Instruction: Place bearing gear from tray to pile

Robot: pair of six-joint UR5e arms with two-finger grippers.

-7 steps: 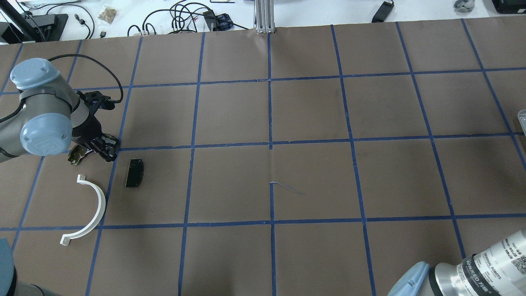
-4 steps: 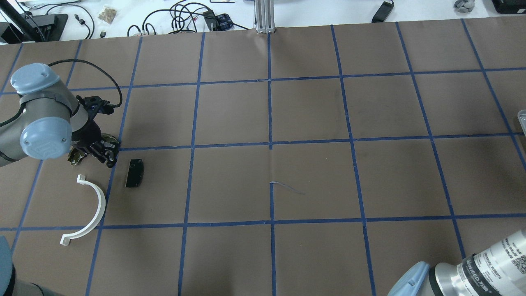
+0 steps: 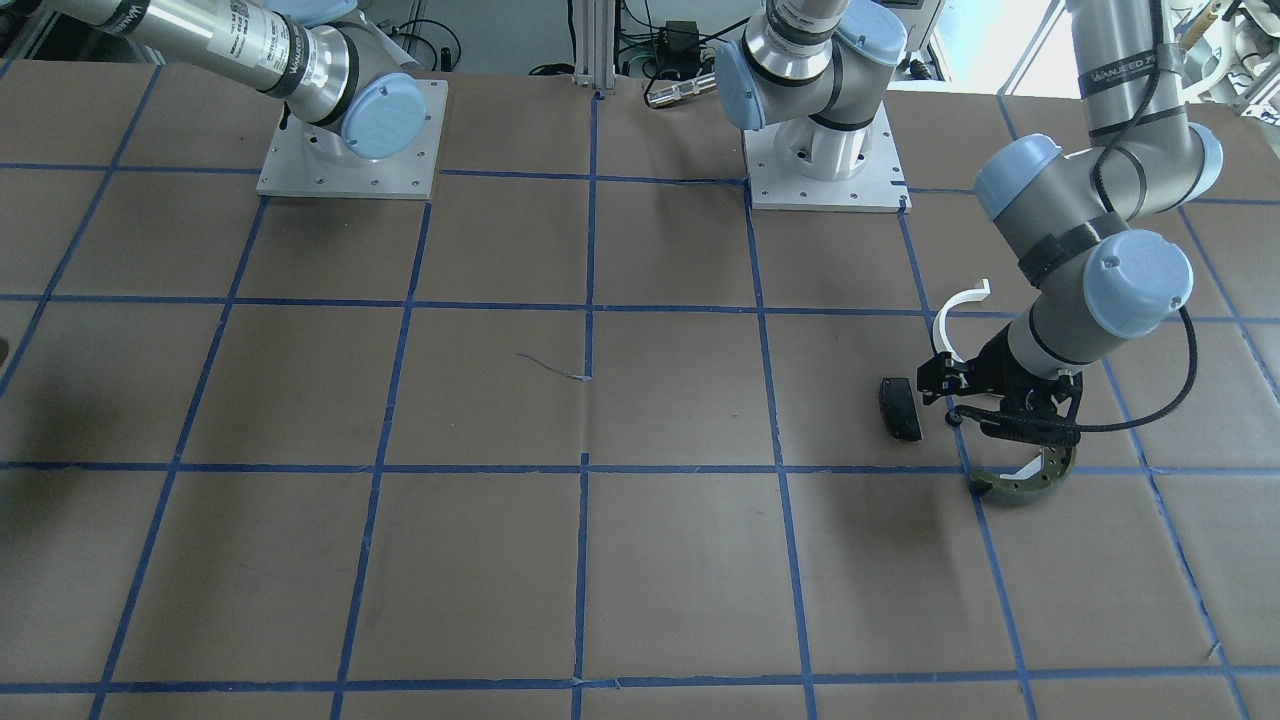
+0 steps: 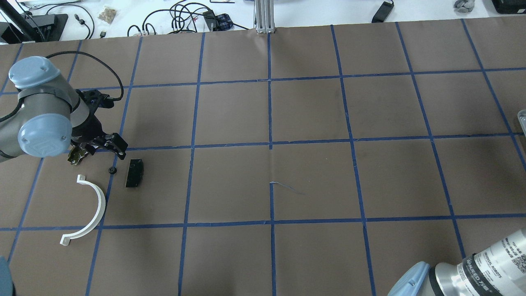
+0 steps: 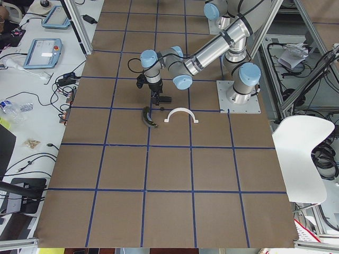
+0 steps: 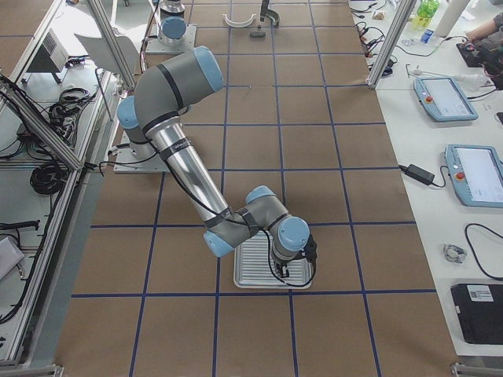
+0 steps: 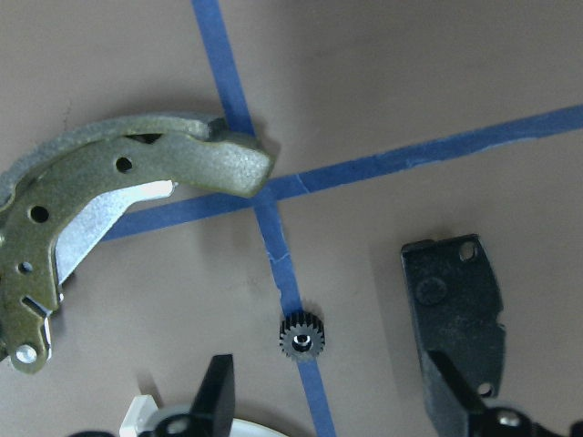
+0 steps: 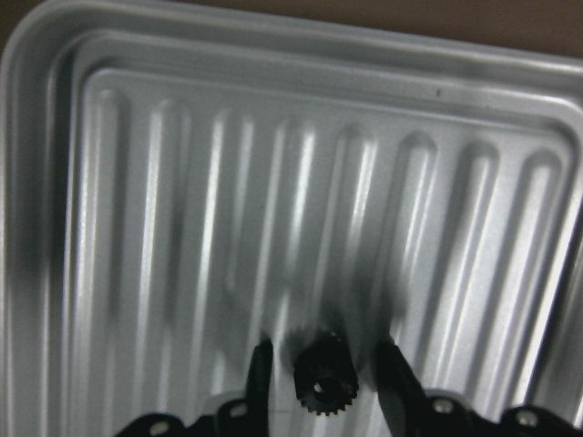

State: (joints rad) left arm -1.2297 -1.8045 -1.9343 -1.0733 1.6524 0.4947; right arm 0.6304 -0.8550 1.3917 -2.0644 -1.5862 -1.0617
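At the far left of the brown-paper table (image 4: 312, 111) we see the pile (image 4: 111, 169). A white plastic half-ring (image 4: 100, 204) lies flat, and beyond it is an olive-green curved brake shoe (image 7: 137, 173), partly hidden under the left arm (image 4: 41, 123) in the overhead view. The left gripper (image 7: 325, 362) hangs over this spot, its two fingers spread wide with nothing between them. Below it a small black toothed bearing gear (image 7: 301, 339) lies flat on a strip of blue tape (image 7: 226, 73). It is clear of the shoe, and a small black rectangular pad (image 7: 455, 300) lies just to its right. Far to the right, at the table's other end, a ribbed silver metal tray (image 8: 182, 182) holds a second black gear (image 8: 321, 375). The right gripper (image 8: 324, 348) is low over it with one finger on each side. A slim gap shows on both sides, so we read the fingers as parted and not gripping.
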